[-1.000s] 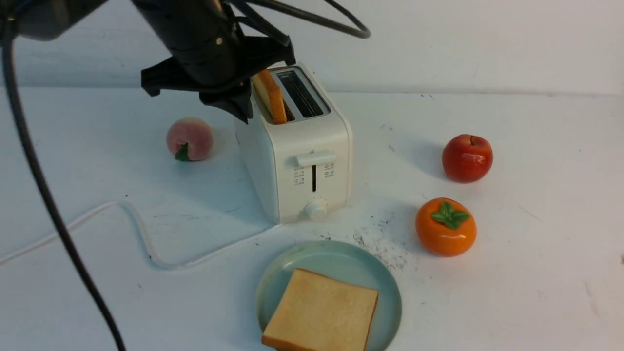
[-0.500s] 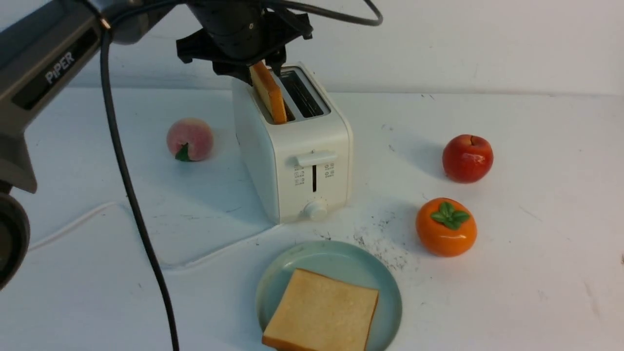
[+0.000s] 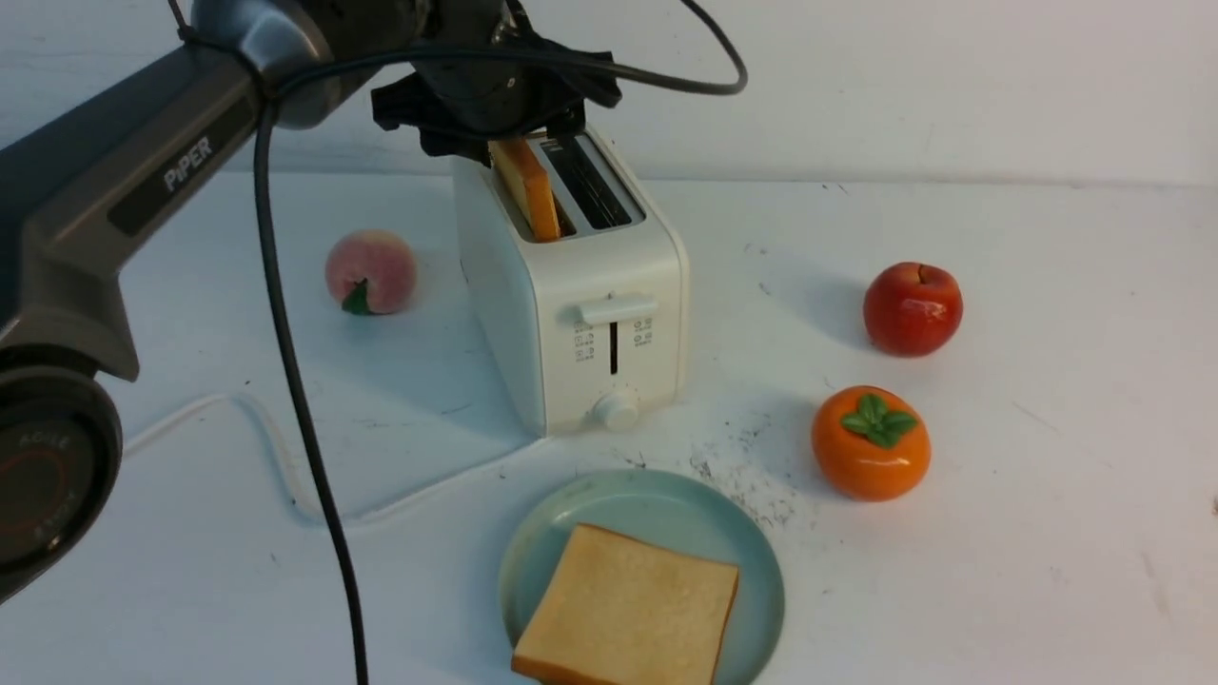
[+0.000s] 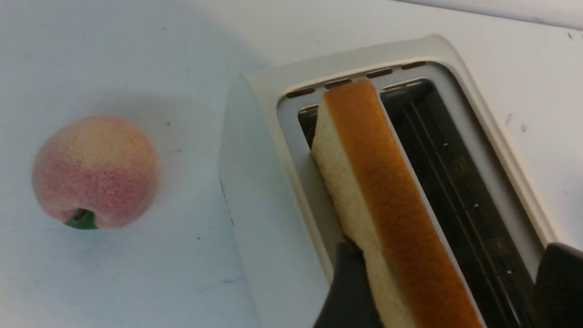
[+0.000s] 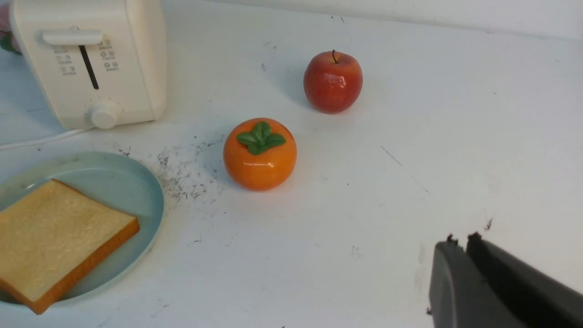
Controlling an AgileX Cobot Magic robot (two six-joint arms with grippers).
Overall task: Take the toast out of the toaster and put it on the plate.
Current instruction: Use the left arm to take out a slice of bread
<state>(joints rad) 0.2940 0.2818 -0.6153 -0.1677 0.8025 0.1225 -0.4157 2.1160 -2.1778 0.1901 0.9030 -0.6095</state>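
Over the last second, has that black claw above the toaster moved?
Yes. The left gripper shifted right and farther back, from left of the toaster to over its toast.

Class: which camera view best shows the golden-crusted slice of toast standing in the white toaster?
The left wrist view: the golden-crusted slice of toast is close, crust and pale crumb clear. The front view shows it small, top only. The right wrist view misses it, showing only the white boxy toaster front-on.

Grey left arm (image 3: 124, 190) lettered PIPER in white; black cable (image 3: 300, 409) trailing alongside; round dark joint cap (image 3: 43, 476) ringed in red; left end effector (image 4: 455, 291) with matte black fingers (image 4: 348, 291).
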